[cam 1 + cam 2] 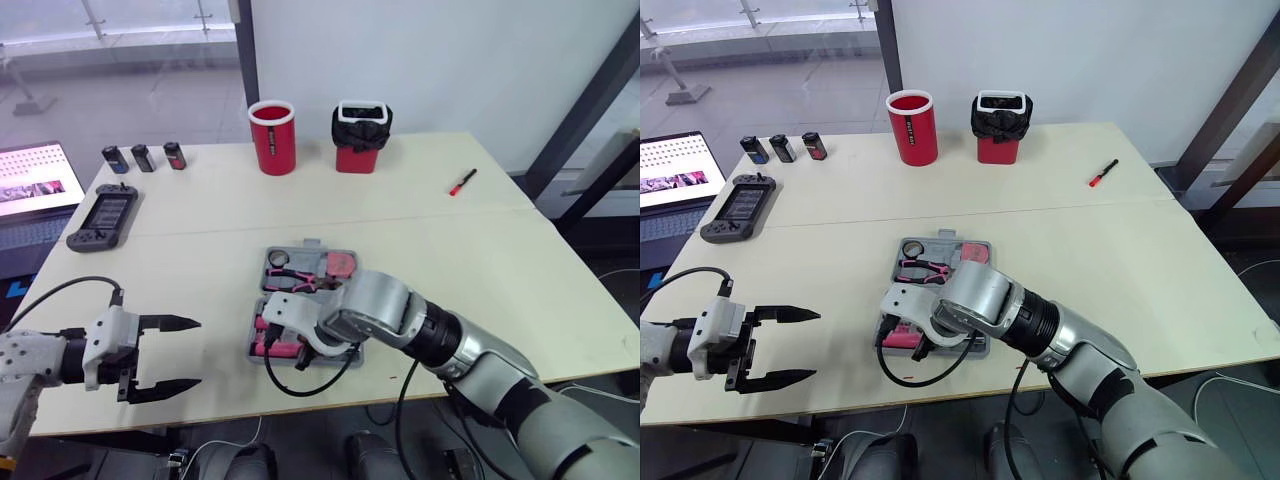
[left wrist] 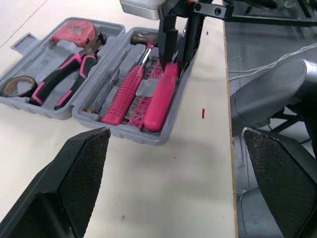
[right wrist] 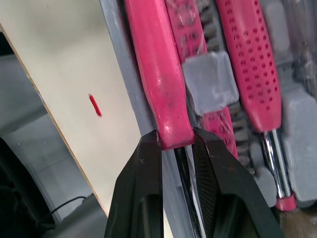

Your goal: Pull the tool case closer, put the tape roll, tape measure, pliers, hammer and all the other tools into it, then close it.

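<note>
Tool case: matt grey moulded plastic; pink handle smooth, semi-gloss plastic w/ scuffs; neighbouring grip dimpled pink, rubbery-looking, on polished metal shaft; table matt cream, smooth; left gripper pads black, fine cross-hatched texture.

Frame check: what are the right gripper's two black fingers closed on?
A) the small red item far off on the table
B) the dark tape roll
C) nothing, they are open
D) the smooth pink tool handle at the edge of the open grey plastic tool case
D: the right gripper pinches the end of the smooth pink tool handle, which lies along the side wall of the open grey plastic tool case.
</note>
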Motion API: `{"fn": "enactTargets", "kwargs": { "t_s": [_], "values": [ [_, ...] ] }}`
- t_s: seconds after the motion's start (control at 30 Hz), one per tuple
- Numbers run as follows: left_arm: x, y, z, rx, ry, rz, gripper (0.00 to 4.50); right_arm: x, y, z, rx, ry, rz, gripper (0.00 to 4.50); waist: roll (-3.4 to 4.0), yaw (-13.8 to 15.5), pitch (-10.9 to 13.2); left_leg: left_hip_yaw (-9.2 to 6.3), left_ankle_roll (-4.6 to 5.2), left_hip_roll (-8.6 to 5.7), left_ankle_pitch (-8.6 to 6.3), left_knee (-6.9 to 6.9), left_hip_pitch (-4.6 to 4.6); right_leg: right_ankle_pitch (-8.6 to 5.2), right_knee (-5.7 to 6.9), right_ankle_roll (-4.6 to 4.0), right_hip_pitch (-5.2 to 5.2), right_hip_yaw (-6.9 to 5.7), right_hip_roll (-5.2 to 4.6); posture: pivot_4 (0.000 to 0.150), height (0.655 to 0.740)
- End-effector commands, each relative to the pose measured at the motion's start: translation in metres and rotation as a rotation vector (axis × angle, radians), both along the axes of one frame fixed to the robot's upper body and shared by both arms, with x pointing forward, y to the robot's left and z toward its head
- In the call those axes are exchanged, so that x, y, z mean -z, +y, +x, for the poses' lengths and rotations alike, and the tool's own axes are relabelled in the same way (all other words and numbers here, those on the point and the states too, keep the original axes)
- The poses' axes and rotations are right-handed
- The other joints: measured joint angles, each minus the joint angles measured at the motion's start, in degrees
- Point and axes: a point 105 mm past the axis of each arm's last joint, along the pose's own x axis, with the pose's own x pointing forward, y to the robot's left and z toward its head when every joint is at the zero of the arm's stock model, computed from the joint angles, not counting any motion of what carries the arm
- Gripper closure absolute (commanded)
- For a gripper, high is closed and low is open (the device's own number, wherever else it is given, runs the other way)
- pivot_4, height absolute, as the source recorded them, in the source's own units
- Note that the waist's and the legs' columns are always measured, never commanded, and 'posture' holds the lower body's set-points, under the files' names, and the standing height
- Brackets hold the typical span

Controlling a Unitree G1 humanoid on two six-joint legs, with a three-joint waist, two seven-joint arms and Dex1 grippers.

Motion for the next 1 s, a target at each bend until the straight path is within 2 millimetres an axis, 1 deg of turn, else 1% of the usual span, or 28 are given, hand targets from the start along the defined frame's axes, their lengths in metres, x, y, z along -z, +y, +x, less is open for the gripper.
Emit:
{"fn": "enactTargets", "kwargs": {
  "t_s": [0.03, 0.37, 0.53, 0.6, 0.67, 0.7, 0.73, 0.77, 0.83, 1.0],
  "values": [
    [-0.006, -0.002, 0.000, 0.008, -0.027, -0.007, 0.00, -0.003, 0.008, -0.002, -0.021, -0.014, 0.011, 4.15, 0.00, 0.0, 0.0, 0.00, 0.00, 0.01, 0.00, 0.00, 0.00, 0.00, 0.00, 0.00, 0.00, 0.00, 0.01, 0.150, 0.7387],
    [-0.006, -0.002, -0.001, -0.002, -0.028, -0.007, 0.00, 0.002, 0.017, 0.004, -0.007, -0.023, 0.028, 4.15, -0.01, -0.1, 0.0, 0.00, 0.00, 0.05, 0.00, 0.01, 0.04, 0.02, 0.03, -0.03, 0.00, 0.00, 0.06, 0.150, 0.7387],
    [-0.007, -0.002, 0.000, -0.009, -0.030, -0.006, 0.00, 0.005, 0.015, 0.004, -0.012, -0.023, 0.022, 4.15, -0.01, -0.1, 0.0, -0.01, 0.00, 0.21, 0.00, 0.01, 0.08, 0.05, 0.06, -0.18, 0.00, 0.01, 0.27, 0.150, 0.7387],
    [-0.007, -0.001, -0.001, -0.011, -0.030, -0.005, 0.00, 0.005, 0.017, 0.001, -0.022, -0.017, 0.026, 3.12, -0.02, -0.1, 0.0, -0.03, 0.00, 0.29, 0.00, 0.01, 0.08, 0.08, 0.06, -0.23, 0.00, 0.03, 0.38, 0.150, 0.7387],
    [-0.007, -0.001, 0.000, -0.014, -0.030, -0.004, 0.00, 0.006, 0.018, 0.001, -0.026, -0.015, 0.029, 2.35, -0.02, 0.0, 0.0, -0.05, 0.00, 0.32, 0.00, 0.00, 0.07, 0.08, 0.06, -0.25, -0.02, 0.04, 0.41, 0.150, 0.7387],
    [-0.007, -0.001, 0.000, -0.015, -0.031, -0.004, 0.00, 0.006, 0.018, 0.001, -0.025, -0.016, 0.028, 1.76, -0.02, -0.1, 0.0, -0.04, 0.00, 0.33, 0.00, 0.00, 0.07, 0.08, 0.06, -0.25, -0.03, 0.04, 0.43, 0.150, 0.7387],
    [-0.007, -0.001, 0.000, -0.016, -0.031, -0.004, 0.00, 0.006, 0.018, 0.002, -0.025, -0.018, 0.028, 1.44, -0.02, -0.1, 0.0, -0.05, 0.00, 0.35, 0.00, -0.01, 0.07, 0.08, 0.06, -0.25, -0.03, 0.05, 0.45, 0.150, 0.7387],
    [-0.007, -0.001, 0.000, -0.017, -0.031, -0.005, 0.00, 0.006, 0.018, 0.002, -0.023, -0.020, 0.029, 0.76, -0.02, -0.1, 0.0, -0.04, 0.00, 0.36, 0.00, -0.02, 0.07, 0.08, 0.06, -0.24, -0.04, 0.05, 0.47, 0.150, 0.7387],
    [-0.006, -0.002, 0.001, -0.016, -0.031, -0.005, 0.00, 0.004, 0.017, 0.004, -0.015, -0.026, 0.037, 0.01, -0.02, -0.1, 0.0, -0.05, 0.00, 0.38, 0.00, -0.05, 0.07, 0.10, 0.06, -0.22, -0.07, 0.06, 0.51, 0.150, 0.7387],
    [-0.007, -0.001, 0.002, -0.018, -0.033, -0.004, 0.00, -0.007, 0.019, 0.003, -0.024, -0.028, 0.087, 0.01, -0.02, -0.1, 0.0, -0.08, 0.00, 0.44, 0.00, -0.12, 0.06, 0.09, 0.07, -0.24, -0.11, 0.05, 0.60, 0.150, 0.7387]
  ]
}}
